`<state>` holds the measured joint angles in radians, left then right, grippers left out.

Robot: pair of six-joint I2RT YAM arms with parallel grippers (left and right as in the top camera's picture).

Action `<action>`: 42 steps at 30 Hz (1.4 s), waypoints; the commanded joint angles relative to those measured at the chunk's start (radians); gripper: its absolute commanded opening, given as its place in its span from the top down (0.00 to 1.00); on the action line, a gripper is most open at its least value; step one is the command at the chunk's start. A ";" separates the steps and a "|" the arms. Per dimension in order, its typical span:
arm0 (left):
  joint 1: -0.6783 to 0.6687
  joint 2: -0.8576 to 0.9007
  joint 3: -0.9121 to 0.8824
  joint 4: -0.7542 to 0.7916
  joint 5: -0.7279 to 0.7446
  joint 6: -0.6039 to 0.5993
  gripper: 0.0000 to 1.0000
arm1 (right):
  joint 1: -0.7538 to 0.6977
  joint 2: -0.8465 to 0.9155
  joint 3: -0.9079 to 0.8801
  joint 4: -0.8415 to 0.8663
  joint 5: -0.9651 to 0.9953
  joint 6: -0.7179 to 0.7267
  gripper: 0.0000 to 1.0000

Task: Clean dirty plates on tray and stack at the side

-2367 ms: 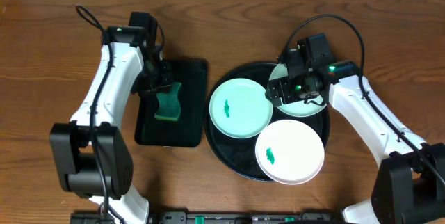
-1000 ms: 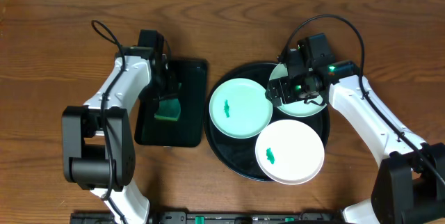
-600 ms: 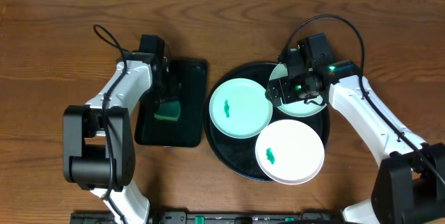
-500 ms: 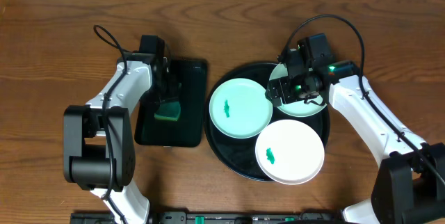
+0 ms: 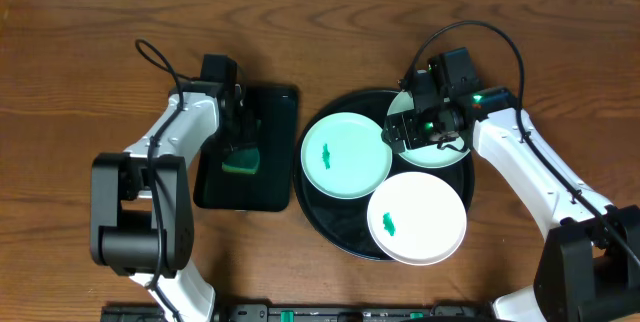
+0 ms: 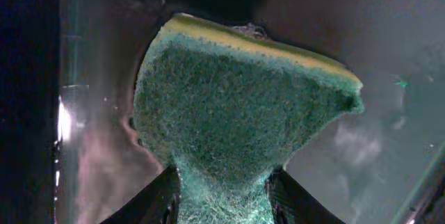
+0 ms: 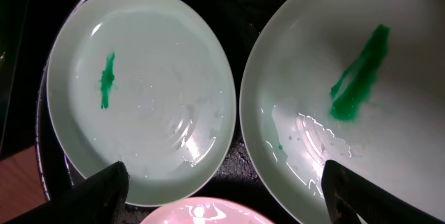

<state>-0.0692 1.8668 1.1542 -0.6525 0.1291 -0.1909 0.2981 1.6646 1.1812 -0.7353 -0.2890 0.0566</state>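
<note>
Overhead view: wooden table (image 5: pixel 80 42) under everything. Largest thing on it, round black tray (image 5: pixel 335 220), carrying all three plates: mint plate (image 5: pixel 347 155) on the tray's left side, white plate (image 5: pixel 417 217) at the tray's near right, reaching its rim, second mint plate (image 5: pixel 445 154) at the tray's far right, partly hidden by the right arm. Green smear (image 5: pixel 326 154) on each. Just left of the black tray and apart from it, rectangular dark green tray (image 5: pixel 275 167). Over that, farther left of the black tray, left gripper (image 5: pixel 238 134) pinching a green sponge (image 5: pixel 240 160) at its narrow waist, jaws part-closed and pressing both sides in the left wrist view. Above the black tray's far side, right gripper (image 5: pixel 403 134) spread wide, holding nothing, hovering over the gap between the two mint plates.
</note>
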 commanded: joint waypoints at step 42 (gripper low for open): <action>-0.002 -0.497 -0.058 -0.089 -0.010 -0.013 0.93 | 0.075 0.004 -0.005 -0.134 -0.008 0.082 0.20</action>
<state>-0.0692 1.3827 1.0897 -0.7368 0.1276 -0.2058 0.3546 1.6646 1.1812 -0.8646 -0.2916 0.0925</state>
